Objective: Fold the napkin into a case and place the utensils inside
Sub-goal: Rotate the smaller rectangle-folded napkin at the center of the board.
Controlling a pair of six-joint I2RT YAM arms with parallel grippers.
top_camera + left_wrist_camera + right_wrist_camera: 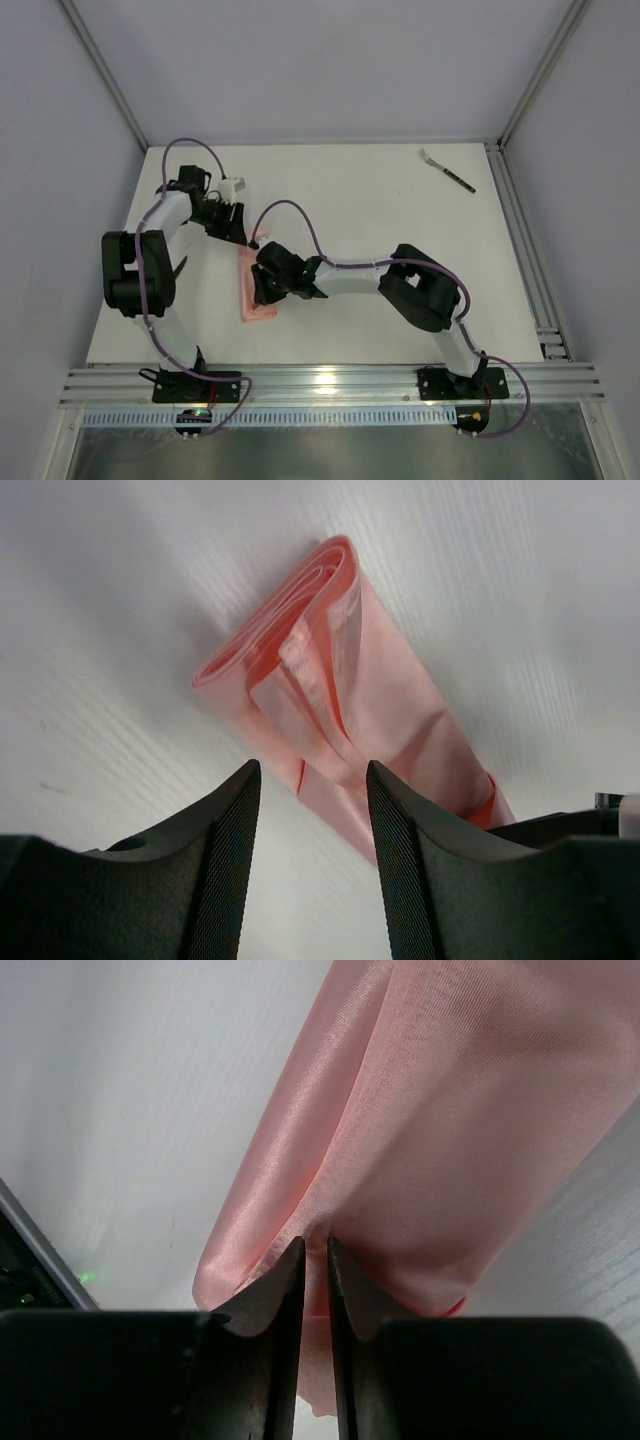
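Work surface: a white table [400,220], matt and rectangular, with a fine linear grain visible in both wrist views

Near edge: a silver slotted aluminium rail [330,382] spans the full width

Right edge: a similar rail [524,240] runs front to back, with a small bracket [553,350] at its near end

Below the near rail: a white toothed strip [350,415], then a reflective metal sheet [320,455]

Enclosure: pale grey wall panels [320,60], joined by slanting metal posts [102,70]
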